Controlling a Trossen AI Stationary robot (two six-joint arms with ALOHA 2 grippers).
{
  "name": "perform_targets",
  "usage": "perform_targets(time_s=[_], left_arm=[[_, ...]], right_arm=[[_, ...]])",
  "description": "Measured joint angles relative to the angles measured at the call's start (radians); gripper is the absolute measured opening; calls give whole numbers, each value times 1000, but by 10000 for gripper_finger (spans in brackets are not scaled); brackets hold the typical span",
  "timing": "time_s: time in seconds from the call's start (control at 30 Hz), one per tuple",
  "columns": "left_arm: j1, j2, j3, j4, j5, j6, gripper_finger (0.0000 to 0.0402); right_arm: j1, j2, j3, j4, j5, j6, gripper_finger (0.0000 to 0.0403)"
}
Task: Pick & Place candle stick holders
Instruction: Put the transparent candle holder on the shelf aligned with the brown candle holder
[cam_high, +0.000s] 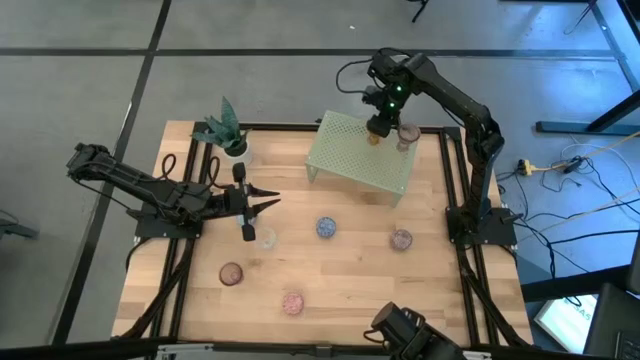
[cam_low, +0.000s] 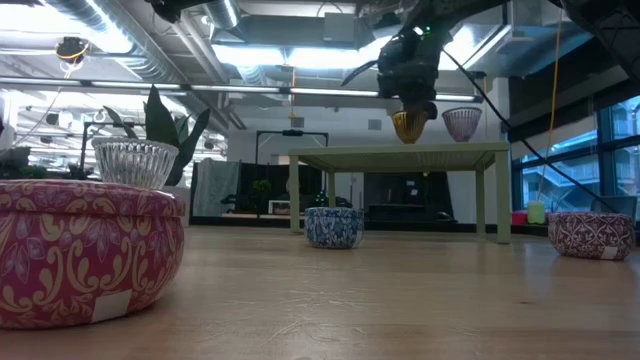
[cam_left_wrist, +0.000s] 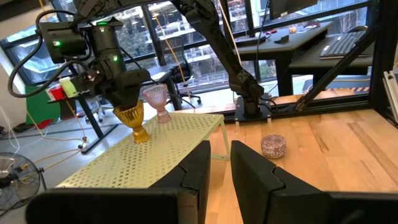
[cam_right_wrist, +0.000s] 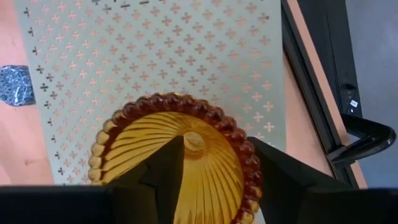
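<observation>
An amber, stemmed candle stick holder (cam_left_wrist: 132, 118) stands by its foot on the top of the green perforated rack (cam_high: 360, 160), near its far right corner. My right gripper (cam_right_wrist: 216, 146) points down over the holder and is open. One finger is inside the bowl and one outside its beaded rim. A pink stemmed holder (cam_left_wrist: 155, 99) stands on the rack just beside it. Blue (cam_high: 326, 228), pinkish (cam_high: 401, 239), clear (cam_high: 266, 238), brownish (cam_high: 231, 274) and pink (cam_high: 292, 302) holders rest on the table. My left gripper (cam_high: 270, 203) hovers level at the table's left, open by a narrow gap, with nothing in it. My right gripper straddles the amber holder's rim (cam_right_wrist: 247, 163) from above. The inner finger (cam_right_wrist: 163, 169) stands clear of the rim. The outer finger (cam_right_wrist: 273, 177) stands right at the rim, and I cannot tell whether it touches. The holder stands upright on the rack.
A small white pot with a green plant (cam_high: 228, 135) stands at the far left of the table. A black frame (cam_high: 452, 170) runs along the table's edges. The rack's top to the left of the two holders is bare, and the loose holders lie spread over the table's near half.
</observation>
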Motion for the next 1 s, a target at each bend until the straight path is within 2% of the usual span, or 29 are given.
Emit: perform_targets(time_s=[0.5,1.0], left_arm=[[0,0,0,0,0,0,58],[0,0,0,0,0,0,58]], right_arm=[[4,-2,36,-53,22,0,173],[83,-7,312,-112,21,51,173]])
